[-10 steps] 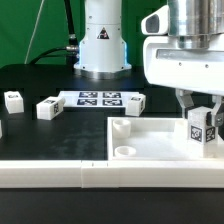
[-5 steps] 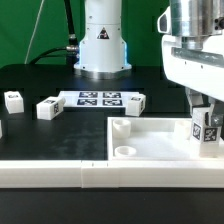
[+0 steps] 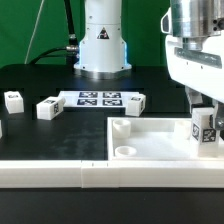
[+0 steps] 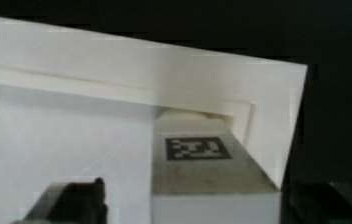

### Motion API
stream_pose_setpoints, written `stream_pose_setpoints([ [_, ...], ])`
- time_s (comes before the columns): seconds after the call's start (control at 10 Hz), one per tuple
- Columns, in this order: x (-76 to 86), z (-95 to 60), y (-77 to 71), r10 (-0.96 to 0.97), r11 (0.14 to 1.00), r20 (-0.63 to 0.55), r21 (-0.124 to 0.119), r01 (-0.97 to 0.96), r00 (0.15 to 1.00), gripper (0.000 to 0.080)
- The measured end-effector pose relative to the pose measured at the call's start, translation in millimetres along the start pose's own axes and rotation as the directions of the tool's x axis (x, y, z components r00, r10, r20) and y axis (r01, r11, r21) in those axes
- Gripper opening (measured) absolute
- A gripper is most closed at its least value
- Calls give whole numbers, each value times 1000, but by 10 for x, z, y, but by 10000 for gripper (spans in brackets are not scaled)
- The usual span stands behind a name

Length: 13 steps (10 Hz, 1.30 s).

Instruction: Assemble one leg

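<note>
The leg [image 3: 207, 127], a small white post with a black-and-white tag, stands upright between my gripper's [image 3: 206, 118] fingers, over the corner of the large white panel [image 3: 150, 135] at the exterior view's right. The gripper is open around the leg. In the wrist view the leg [image 4: 205, 160] fills the middle, tag facing the camera, against the panel's corner wall [image 4: 137, 85], with dark fingers [image 4: 75, 200] either side. The leg's lower end is hidden, so I cannot tell whether it sits in a socket. A round socket [image 3: 125, 150] shows at the panel's near corner.
Loose white parts lie at the exterior view's left: one small block [image 3: 13, 99], another [image 3: 48, 108], and one [image 3: 136, 102] beside the marker board [image 3: 98, 98]. The arm's base [image 3: 101, 45] stands behind. A long white rail [image 3: 60, 172] runs along the front.
The gripper has moved a little toward the exterior view's right with the leg, nearer the panel's corner. It has turned a little and opened its fingers over the last half second.
</note>
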State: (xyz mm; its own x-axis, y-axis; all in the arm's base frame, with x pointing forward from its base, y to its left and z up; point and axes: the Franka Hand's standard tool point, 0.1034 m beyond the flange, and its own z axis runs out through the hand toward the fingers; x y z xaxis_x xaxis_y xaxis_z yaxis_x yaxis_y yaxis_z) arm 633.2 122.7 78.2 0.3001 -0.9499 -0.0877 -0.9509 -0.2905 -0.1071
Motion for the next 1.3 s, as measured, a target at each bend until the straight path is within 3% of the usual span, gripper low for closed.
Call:
stream_pose_setpoints([
  [0.1, -26, -21, -14, -138, 990, 9, -17, 138, 990, 616],
  [0.2, -61, -18, -26, -240, 970, 10, -43, 241, 971, 616],
  [0.4, -60, 0, -55, -483, 874, 20, -54, 483, 876, 649],
  [0.7, -83, 11, -72, -758, 643, 50, -101, 759, 650, 649],
  [1.1, 40, -13, -79, -931, 351, 73, -83, 933, 357, 649],
  [1.3, 56, -13, -76, -949, 300, 77, -79, 951, 306, 613],
])
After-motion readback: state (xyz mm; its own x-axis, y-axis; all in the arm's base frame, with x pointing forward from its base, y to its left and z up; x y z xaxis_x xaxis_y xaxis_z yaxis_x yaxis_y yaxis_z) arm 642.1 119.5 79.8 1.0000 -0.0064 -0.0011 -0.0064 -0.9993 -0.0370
